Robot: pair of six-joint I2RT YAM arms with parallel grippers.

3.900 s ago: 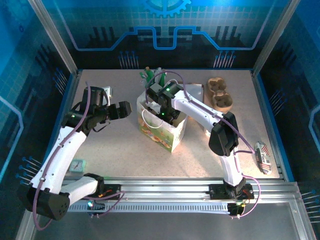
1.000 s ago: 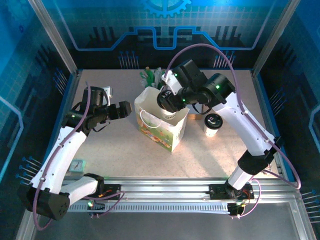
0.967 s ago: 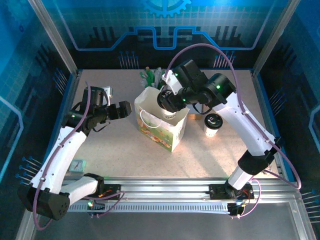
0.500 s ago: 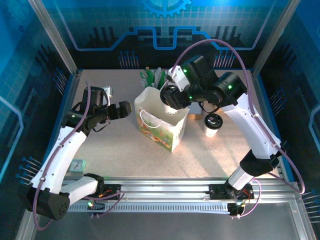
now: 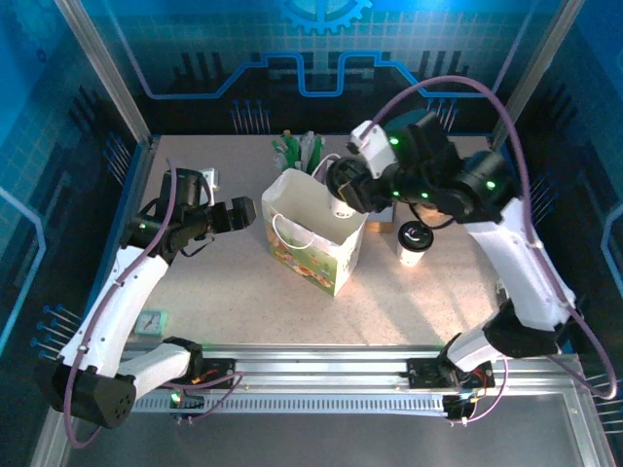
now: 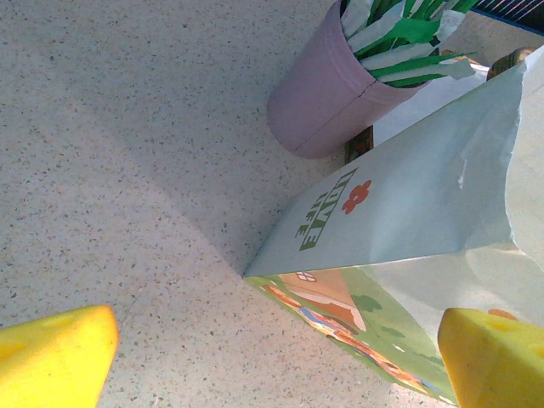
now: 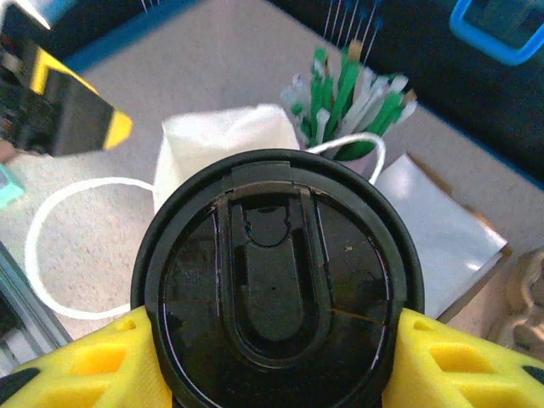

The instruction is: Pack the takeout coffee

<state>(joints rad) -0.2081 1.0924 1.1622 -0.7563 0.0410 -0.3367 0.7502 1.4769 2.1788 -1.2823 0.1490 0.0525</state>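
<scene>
Two coffee cups with black lids can be counted. One coffee cup is clamped in the right gripper just right of the middle of the top view. It is held in the air over the right-hand edge of the open mouth of the single white paper bag. Whether the cup touches the bag's rim cannot be told. In the right wrist view its round black lid is seen face-on in the lower middle, with one yellow finger pressed against each side, two in all. The second cup is stood upright on the bench, to the right of the bag and apart from it, with its lid on.

The bag is stood upright at the centre of the top view. Two white loop handles are seen on it in the right wrist view. One pink cup of green and white sticks is set just beside the bag, toward the top of the frame.

The left gripper is found left of the bag and apart from it. Its two yellow fingertips are spread wide at the lower corners of the left wrist view, with nothing grasped. One small teal object is seen at the lower left of the top view.
</scene>
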